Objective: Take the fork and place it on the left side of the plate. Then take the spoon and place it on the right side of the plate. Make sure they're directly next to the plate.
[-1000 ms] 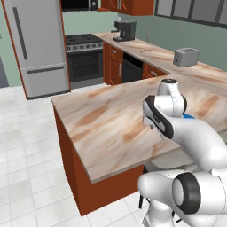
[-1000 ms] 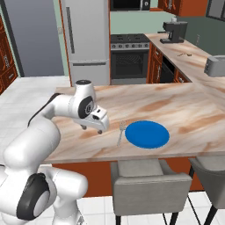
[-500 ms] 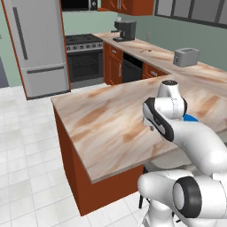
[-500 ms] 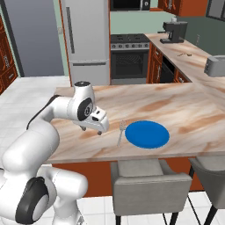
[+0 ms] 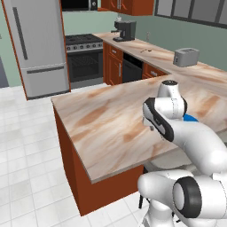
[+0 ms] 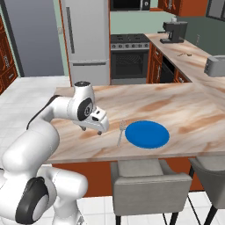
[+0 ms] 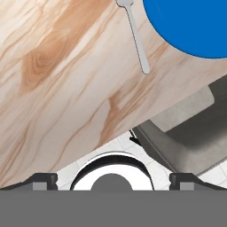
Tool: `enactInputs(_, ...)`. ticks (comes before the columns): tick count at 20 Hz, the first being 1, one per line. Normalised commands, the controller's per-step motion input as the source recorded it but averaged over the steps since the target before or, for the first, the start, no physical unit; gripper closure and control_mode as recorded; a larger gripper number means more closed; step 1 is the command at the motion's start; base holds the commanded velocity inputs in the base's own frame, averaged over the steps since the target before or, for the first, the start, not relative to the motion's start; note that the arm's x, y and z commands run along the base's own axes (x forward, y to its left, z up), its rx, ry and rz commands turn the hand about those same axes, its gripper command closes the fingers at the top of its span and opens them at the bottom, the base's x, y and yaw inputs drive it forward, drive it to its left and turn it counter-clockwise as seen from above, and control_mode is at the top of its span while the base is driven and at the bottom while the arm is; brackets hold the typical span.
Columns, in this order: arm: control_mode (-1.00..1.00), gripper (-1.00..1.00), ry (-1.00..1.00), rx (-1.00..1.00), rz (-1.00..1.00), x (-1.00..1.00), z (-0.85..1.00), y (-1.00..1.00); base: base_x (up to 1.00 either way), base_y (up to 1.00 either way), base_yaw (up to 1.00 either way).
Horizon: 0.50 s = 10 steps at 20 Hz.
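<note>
Since earlier pics the gripper point(image 6: 100, 128) barely moved, jaws spread w/ nothing held; careless departure could nudge fork point(image 6: 120, 132) from plate point(image 6: 147, 134).

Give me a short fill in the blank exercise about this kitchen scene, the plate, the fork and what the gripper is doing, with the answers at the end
1. The round plate on the island counter is plain ____ in colour.
2. The silver-grey utensil lying just beside the plate, on the arm's side, is the ____.
3. The gripper hangs over the counter with its jaws ____ and nothing between them.
4. Under the counter edge near the plate stands a grey ____.

Missing words: blue; fork; open; stool
</note>
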Motion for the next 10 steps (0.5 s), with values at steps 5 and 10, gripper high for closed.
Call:
enactInputs(5,1.00,-1.00,0.00,0.00,0.00,0.00,0.00,0.00,0.00,0.00,0.00)
enactInputs(10,1.00,-1.00,0.00,0.00,0.00,0.00,0.00,0.00,-0.52,0.10,0.02)
